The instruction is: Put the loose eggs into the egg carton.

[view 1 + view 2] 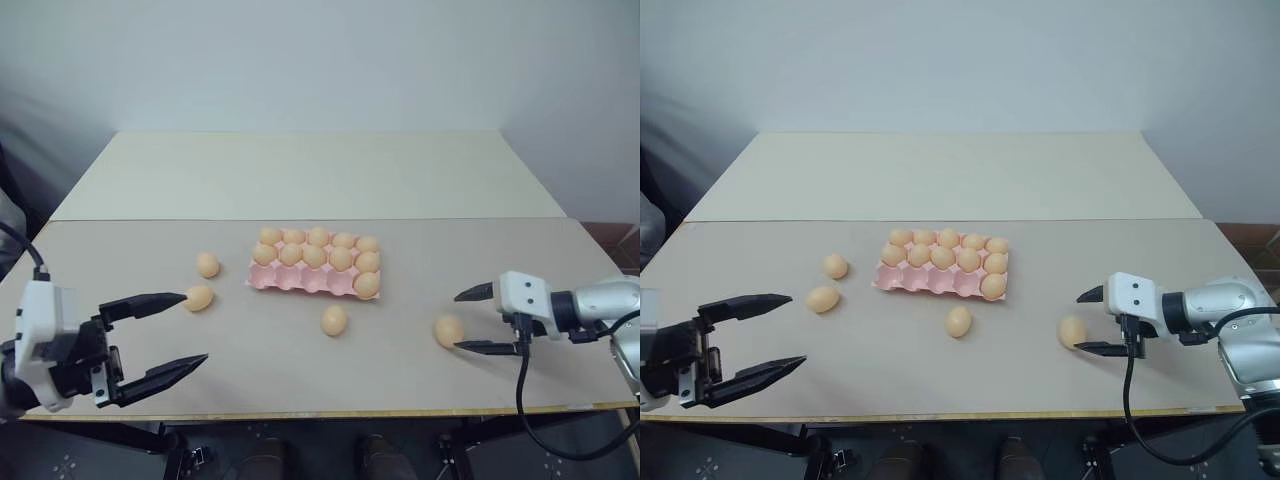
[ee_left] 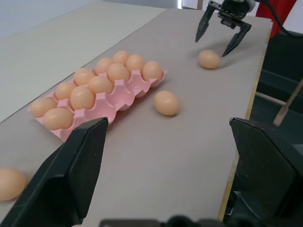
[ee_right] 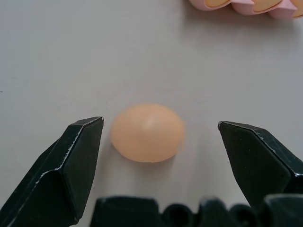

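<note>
Left gripper (image 1: 160, 335): released, fingers spread wide, near the front edge of the table (image 1: 300, 390), well left of the carton, holding nothing. Right gripper (image 1: 478, 320): released, fingers spread, well right of the carton, 1 loose egg (image 1: 449, 331) lying on the table just ahead of the fingertips, not gripped. Second loose egg (image 1: 334, 320): on the table just in front of the carton. Third egg (image 1: 199, 298) and fourth egg (image 1: 207, 265): left of the carton, third close to the upper left fingertip. Pink egg carton (image 1: 300, 281): mid-table, flat, front row with 4 empty cups, 11 eggs seated in the remaining cups.
</note>
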{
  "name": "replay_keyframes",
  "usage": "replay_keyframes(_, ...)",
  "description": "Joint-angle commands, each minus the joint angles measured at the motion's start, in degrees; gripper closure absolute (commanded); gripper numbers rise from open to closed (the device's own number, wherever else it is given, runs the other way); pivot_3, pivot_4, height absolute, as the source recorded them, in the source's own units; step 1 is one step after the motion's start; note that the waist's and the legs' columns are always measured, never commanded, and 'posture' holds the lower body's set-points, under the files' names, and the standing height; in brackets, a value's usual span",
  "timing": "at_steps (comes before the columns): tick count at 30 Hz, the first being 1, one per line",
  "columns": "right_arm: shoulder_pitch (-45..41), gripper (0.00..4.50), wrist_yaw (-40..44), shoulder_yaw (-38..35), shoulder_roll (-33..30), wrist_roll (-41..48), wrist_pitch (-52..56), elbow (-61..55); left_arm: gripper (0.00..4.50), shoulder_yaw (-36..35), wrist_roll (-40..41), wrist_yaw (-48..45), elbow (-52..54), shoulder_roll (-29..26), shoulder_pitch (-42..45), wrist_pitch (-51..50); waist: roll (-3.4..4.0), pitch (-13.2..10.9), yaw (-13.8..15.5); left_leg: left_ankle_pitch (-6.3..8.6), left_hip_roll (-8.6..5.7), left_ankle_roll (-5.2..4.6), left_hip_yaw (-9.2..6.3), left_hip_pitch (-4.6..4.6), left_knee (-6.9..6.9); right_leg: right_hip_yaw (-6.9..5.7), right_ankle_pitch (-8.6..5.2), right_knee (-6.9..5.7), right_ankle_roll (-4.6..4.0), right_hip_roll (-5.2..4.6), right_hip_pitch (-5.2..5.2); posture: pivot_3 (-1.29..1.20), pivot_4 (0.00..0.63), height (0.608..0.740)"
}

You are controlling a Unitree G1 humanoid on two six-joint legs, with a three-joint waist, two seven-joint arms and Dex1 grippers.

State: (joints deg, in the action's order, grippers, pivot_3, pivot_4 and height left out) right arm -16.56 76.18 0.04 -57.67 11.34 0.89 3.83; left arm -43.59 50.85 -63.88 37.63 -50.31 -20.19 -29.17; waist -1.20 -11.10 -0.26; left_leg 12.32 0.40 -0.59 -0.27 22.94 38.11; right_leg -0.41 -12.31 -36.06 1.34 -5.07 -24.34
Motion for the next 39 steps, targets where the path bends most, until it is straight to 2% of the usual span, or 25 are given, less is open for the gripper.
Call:
replay_keyframes(1,-1.68,0.0,-0.37,1.1,0.98,-1.14,-1.98,1.53,0.02,-0.11,0.42,0.45,1.3,-0.49,0.2,0.21,0.0,0.0,-0.03,0.0,0.0,0.0,0.01,-0.01,0.0,0.02,0.02,0.0,-0.02,0.0,0.0,0.0,0.15,0.74)
replay_keyframes(8,-3.66,0.0,-0.83,3.38,3.2,-2.81,-2.92,5.07,0.02,0.16,-0.54,0.47,1.31,-0.76,-0.03,0.59,-0.01,0.01,-0.22,0.0,0.01,0.0,0.06,-0.07,0.0,0.07,0.08,-0.01,-0.01,0.03,0.02,0.0,0.15,0.74)
replay_keyframes(11,-4.08,0.58,-0.57,3.84,3.68,-3.01,-2.51,5.89,0.0,-0.2,-1.05,0.18,1.08,-0.65,-0.49,0.79,-0.01,0.01,-0.35,0.0,0.01,0.0,0.08,-0.07,0.0,0.1,0.09,0.0,-0.01,0.05,0.01,0.0,0.15,0.74)
replay_keyframes(14,-3.97,1.62,-0.23,3.98,3.88,-3.09,-2.9,5.92,0.0,-0.26,-1.57,0.1,0.9,-0.53,-0.67,1.02,-0.01,0.01,-0.4,0.0,0.01,0.0,0.08,-0.07,0.0,0.11,0.09,0.01,-0.01,0.06,0.02,0.0,0.15,0.74)
replay_keyframes(15,-4.01,1.79,-0.41,4.03,3.95,-3.39,-3.14,6.0,0.0,-0.26,-1.67,0.12,0.85,-0.49,-0.68,1.08,-0.02,0.01,-0.41,0.0,0.02,0.0,0.08,-0.07,0.0,0.11,0.09,0.01,-0.01,0.06,0.02,0.0,0.15,0.74)
replay_keyframes(21,-4.42,1.82,-0.52,3.69,4.06,-3.45,-4.28,5.34,0.0,-0.32,-2.31,0.38,0.81,-0.37,-0.76,1.33,-0.02,0.01,-0.42,0.0,0.08,0.0,0.11,-0.11,0.0,0.17,0.12,0.0,0.0,0.14,0.02,0.0,0.15,0.74)
replay_keyframes(24,-7.42,1.82,-1.86,3.25,6.08,-2.19,-3.66,2.93,0.0,-0.23,-2.59,0.52,0.67,-0.23,-0.72,1.45,-0.02,0.01,-0.69,0.0,0.15,0.0,0.16,-0.12,0.0,0.23,0.14,0.0,-0.01,0.21,0.01,0.0,0.15,0.74)
replay_keyframes(32,-19.46,1.82,-6.06,8.13,18.57,-2.39,1.11,0.6,0.0,1.31,-4.13,1.14,0.34,0.56,-0.31,1.92,-0.08,0.01,-0.73,0.0,0.54,0.0,0.39,-0.35,0.0,0.59,0.38,-0.01,-0.23,0.89,-0.06,0.0,0.15,0.74)
replay_keyframes(35,-24.11,1.82,-9.96,11.24,24.98,-5.09,1.74,2.94,0.0,1.56,-4.98,1.68,0.58,1.09,-0.83,2.08,-0.08,0.02,-0.71,0.0,0.56,0.0,0.4,-0.34,0.0,0.62,0.42,-0.01,-0.29,0.91,-0.09,0.0,0.15,0.74)
replay_keyframes(39,-27.65,1.82,-12.51,13.32,29.33,-7.58,-0.02,7.27,0.0,1.26,-5.15,2.31,1.47,1.86,-1.68,2.06,-0.1,0.03,-0.53,0.0,0.54,0.0,0.51,-0.31,0.0,0.74,0.46,-0.01,-0.32,0.82,-0.16,0.0,0.15,0.74)
